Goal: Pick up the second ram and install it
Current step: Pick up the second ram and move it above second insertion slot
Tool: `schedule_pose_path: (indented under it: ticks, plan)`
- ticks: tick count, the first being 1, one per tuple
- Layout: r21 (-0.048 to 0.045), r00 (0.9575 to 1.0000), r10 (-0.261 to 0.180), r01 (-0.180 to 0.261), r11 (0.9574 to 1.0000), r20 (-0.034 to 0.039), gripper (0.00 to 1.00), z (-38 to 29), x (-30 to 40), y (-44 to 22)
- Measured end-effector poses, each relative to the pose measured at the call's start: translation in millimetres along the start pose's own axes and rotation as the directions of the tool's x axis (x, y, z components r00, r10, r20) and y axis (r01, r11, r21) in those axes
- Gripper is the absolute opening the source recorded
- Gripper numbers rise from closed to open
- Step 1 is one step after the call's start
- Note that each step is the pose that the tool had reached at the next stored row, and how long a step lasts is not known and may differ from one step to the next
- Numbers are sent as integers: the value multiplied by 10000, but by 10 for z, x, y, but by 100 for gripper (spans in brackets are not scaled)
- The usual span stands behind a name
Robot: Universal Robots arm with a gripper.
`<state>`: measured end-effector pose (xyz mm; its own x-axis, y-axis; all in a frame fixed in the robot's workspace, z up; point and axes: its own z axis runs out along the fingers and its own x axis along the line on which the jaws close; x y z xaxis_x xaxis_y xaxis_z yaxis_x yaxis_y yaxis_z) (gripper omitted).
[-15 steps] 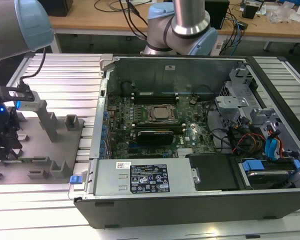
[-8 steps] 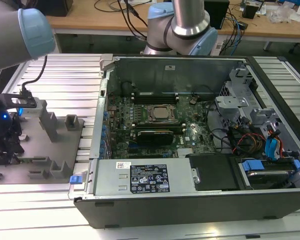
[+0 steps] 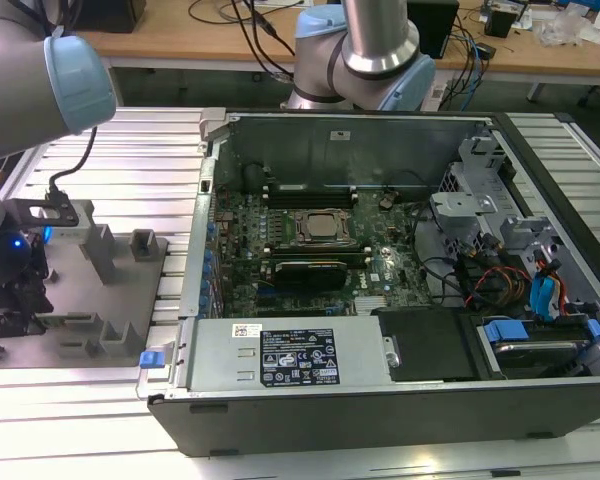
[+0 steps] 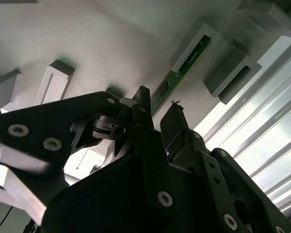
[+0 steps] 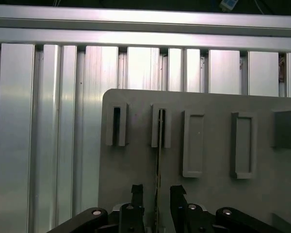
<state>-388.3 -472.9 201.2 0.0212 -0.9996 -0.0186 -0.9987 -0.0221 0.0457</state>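
Note:
The second ram stands on edge in a slot block of the grey tray, a thin dark green strip in both wrist views. My gripper hangs over the near end of the stick, one finger on each side of it. A small gap shows between each finger and the stick, so the gripper is open. In the second wrist view the fingertips straddle the strip's lower end. In the exterior view the arm leans over the tray at the exterior view's left.
The open computer case lies to the exterior view's right of the tray, with the CPU socket and long black memory slots on its motherboard. Other grey slot blocks stand on the tray. Ribbed aluminium table surrounds it.

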Motion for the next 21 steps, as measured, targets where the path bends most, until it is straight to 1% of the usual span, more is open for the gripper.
schedule_pose_path:
  ticks: [4, 7, 18, 21]
  plan:
    - [0, 10000, 0, 0, 10000, 0, 35, 1, 0, 0]
    - [0, 10000, 0, 0, 10000, 0, 14, 2, 0, 0]
    - [0, 10000, 1, -1, 10000, 0, 14, 7, 0, 0]
    - [2, 10000, 1, -1, 10000, -15, 14, 4, 0, 0]
